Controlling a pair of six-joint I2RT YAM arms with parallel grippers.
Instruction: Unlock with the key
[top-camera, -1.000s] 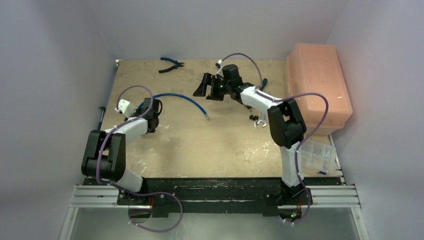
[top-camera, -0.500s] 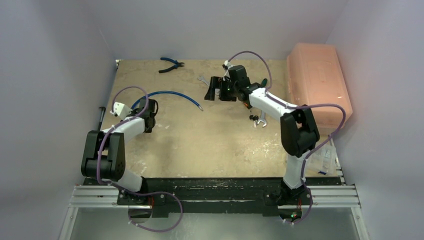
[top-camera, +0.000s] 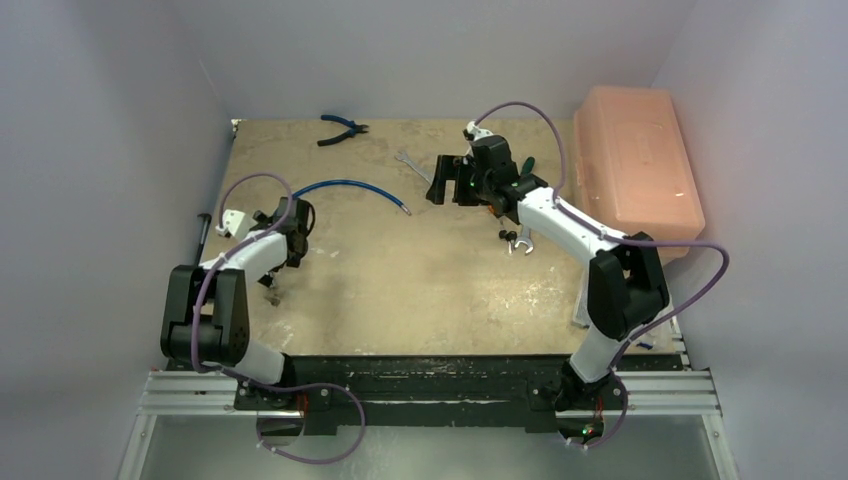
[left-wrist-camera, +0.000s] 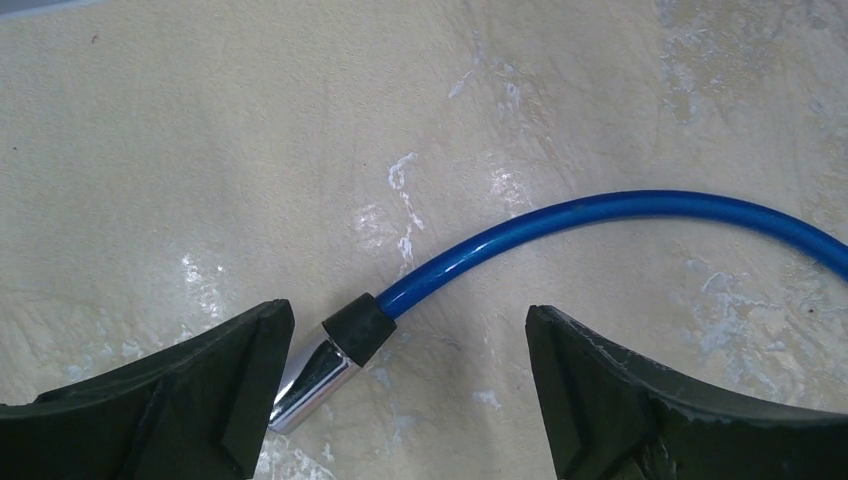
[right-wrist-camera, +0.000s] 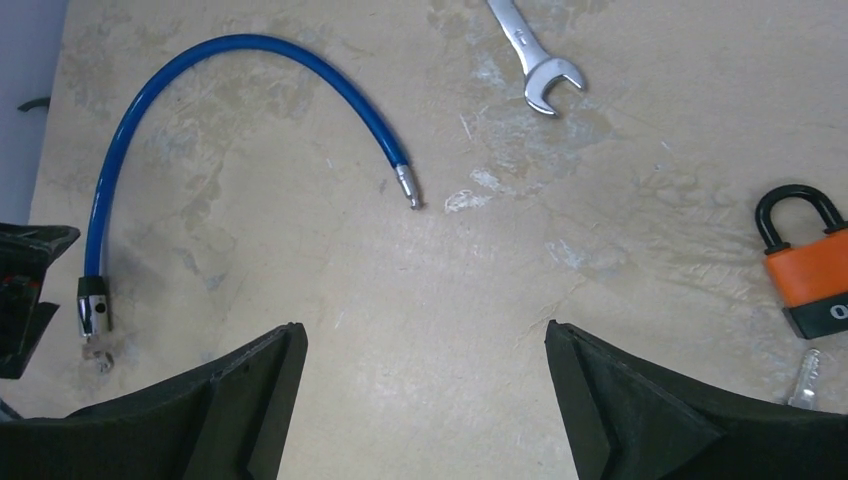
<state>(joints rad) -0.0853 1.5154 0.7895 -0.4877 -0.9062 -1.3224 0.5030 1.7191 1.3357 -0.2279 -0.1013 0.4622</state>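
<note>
My left tool (left-wrist-camera: 405, 335) stands open astride the chrome barrel (left-wrist-camera: 310, 375) of the blue cable lock (left-wrist-camera: 600, 212) on the beige tabletop (left-wrist-camera: 200, 150). My right tool (right-wrist-camera: 425, 340), open too, probably wants the silver key (right-wrist-camera: 808, 378) beside the orange padlock (right-wrist-camera: 812, 280).

One blue cable (left-wrist-camera: 620, 203), one orange padlock (right-wrist-camera: 812, 280), one pliers (top-camera: 343, 127), one pink box (top-camera: 635, 160)

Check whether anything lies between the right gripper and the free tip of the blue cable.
Nothing visible. Only bare tabletop separates the open right gripper from the blue cable's free tip. The wrench lies beyond the tip, and the orange padlock sits off to one side, both clear of that path.
</note>
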